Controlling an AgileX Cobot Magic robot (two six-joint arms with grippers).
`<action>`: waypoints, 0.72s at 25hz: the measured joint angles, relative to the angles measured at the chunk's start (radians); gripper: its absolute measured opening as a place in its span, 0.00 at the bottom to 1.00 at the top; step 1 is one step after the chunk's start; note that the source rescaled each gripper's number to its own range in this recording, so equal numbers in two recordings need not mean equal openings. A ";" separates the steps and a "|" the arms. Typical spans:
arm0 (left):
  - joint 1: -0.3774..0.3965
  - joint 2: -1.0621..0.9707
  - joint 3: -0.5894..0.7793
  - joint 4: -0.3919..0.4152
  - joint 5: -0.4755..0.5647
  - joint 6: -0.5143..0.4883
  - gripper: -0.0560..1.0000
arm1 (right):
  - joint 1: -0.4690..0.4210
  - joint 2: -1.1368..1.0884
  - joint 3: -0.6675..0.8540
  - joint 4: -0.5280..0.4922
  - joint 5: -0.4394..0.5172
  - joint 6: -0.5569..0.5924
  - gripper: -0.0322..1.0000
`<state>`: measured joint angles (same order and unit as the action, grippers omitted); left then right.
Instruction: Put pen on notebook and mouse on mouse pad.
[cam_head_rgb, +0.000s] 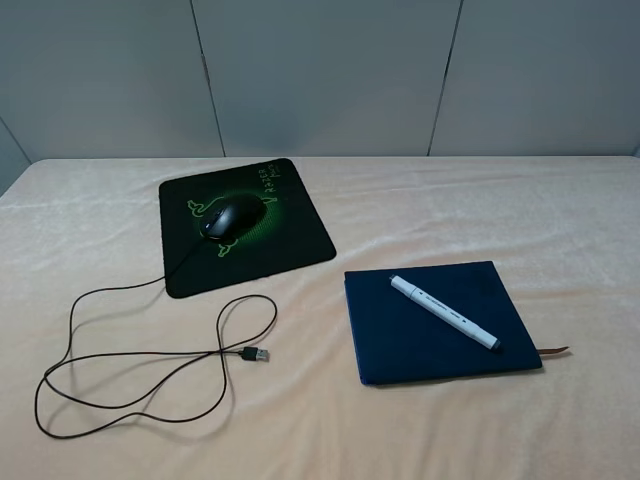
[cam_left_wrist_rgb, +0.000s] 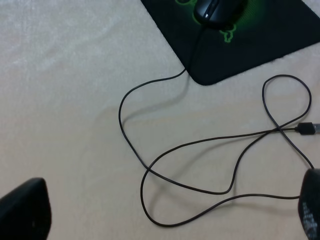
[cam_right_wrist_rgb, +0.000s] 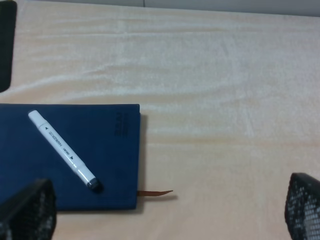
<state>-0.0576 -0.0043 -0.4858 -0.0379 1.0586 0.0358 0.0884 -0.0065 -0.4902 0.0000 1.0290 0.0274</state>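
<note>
The black mouse (cam_head_rgb: 232, 216) rests on the black mouse pad (cam_head_rgb: 290, 235) with its green emblem, at the back left. Its cable (cam_head_rgb: 150, 350) loops over the cloth to a USB plug (cam_head_rgb: 256, 353). The white pen (cam_head_rgb: 445, 312) lies diagonally on the navy notebook (cam_head_rgb: 400, 340), at front right. Neither gripper appears in the high view. My left gripper (cam_left_wrist_rgb: 167, 205) is open above the cable loops (cam_left_wrist_rgb: 200, 150), short of the mouse (cam_left_wrist_rgb: 217, 10). My right gripper (cam_right_wrist_rgb: 165, 212) is open, near the notebook (cam_right_wrist_rgb: 110, 145) and the pen (cam_right_wrist_rgb: 62, 150), holding nothing.
A cream cloth (cam_head_rgb: 480, 210) covers the whole table, with a grey panelled wall (cam_head_rgb: 320, 70) behind. The brown ribbon bookmark (cam_right_wrist_rgb: 156, 192) sticks out at the notebook's corner. A corner of the mouse pad (cam_right_wrist_rgb: 5, 45) shows in the right wrist view.
</note>
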 joint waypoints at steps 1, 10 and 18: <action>0.000 0.000 0.000 0.000 0.000 0.000 1.00 | 0.000 0.000 0.000 0.000 0.000 0.000 1.00; 0.000 0.000 0.000 0.000 0.000 0.000 1.00 | 0.000 0.000 0.000 0.000 0.000 0.000 1.00; 0.000 0.000 0.000 0.000 0.000 0.000 1.00 | 0.000 0.000 0.000 0.000 0.000 0.000 1.00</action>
<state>-0.0576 -0.0043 -0.4858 -0.0379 1.0586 0.0358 0.0884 -0.0065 -0.4902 0.0000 1.0290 0.0274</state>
